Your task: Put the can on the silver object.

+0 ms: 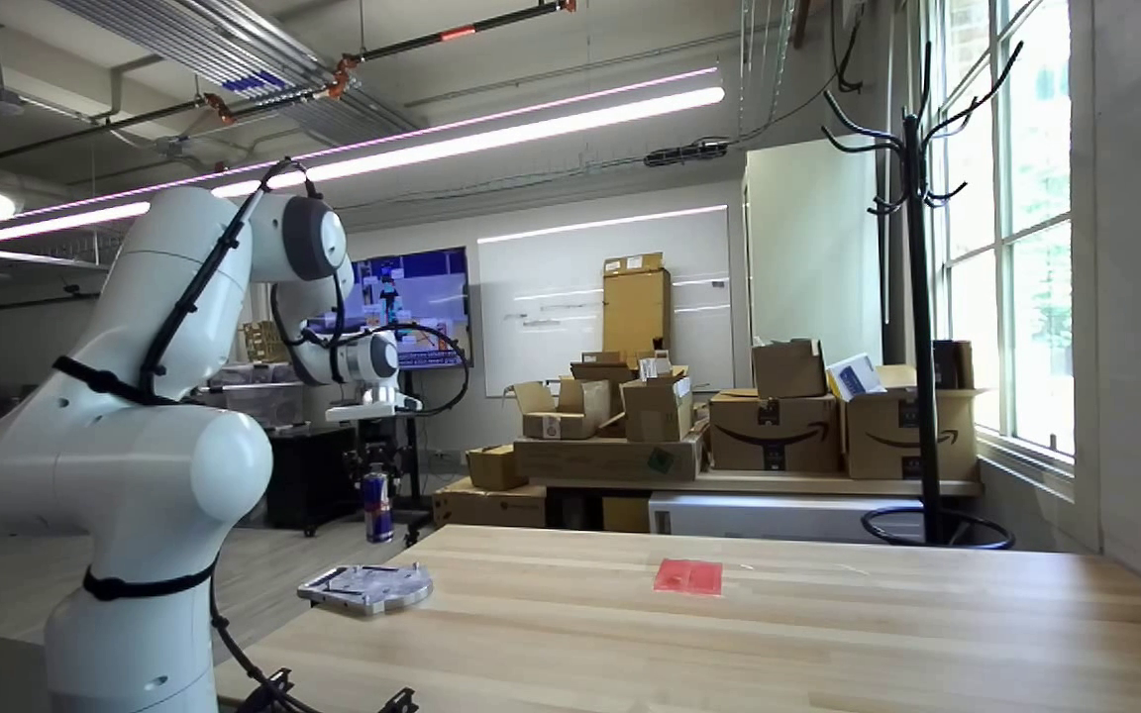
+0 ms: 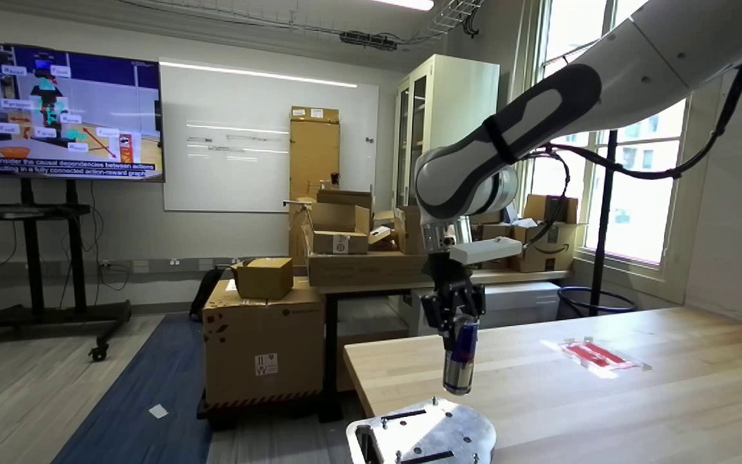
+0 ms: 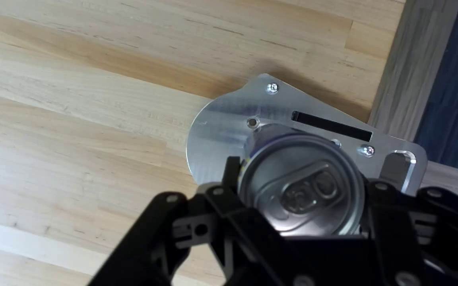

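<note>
One can [image 1: 378, 510]: hangs over the silver plate [image 1: 367, 586], its base clear of the metal in both exterior views; you have yet to set it down.
Jaws: set to the can's width and gripping it by the upper part, from both sides; they carry nothing else.
Can tilt: in an exterior view the can [image 2: 463, 356] appears to lean slightly. If the lean is real, one side of its base will touch first, and it may rock when you release.
Screws [image 3: 272, 87]: these dot the plate. Should you lower the base onto a raised head, expect an uneven seat and a possible topple.
Plate overhang: in the wrist view, the end with the cut-out [image 3: 395, 169] extends past the edge of the tabletop [image 3: 94, 167]. Pressing down there could tip the plate.
Release height: the can hides its landing spot in the wrist view. Misjudge it, and you may drop the can by early release or drive it into the plate by overtravel.
</note>
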You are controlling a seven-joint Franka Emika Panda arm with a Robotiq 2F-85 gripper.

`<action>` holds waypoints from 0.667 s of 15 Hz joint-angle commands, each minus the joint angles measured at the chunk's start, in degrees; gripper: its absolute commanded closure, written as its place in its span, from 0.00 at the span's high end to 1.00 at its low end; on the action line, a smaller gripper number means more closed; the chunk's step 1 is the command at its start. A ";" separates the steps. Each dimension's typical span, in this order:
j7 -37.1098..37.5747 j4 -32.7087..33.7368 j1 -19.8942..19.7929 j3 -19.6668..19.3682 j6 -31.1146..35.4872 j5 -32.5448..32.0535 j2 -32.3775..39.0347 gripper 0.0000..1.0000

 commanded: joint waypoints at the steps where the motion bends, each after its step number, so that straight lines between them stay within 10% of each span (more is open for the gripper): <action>1: -0.51 6.09 0.99 0.13 -4.00 -1.83 4.26 0.34; 10: -1.42 14.06 2.12 -0.12 -5.72 -2.28 11.41 0.34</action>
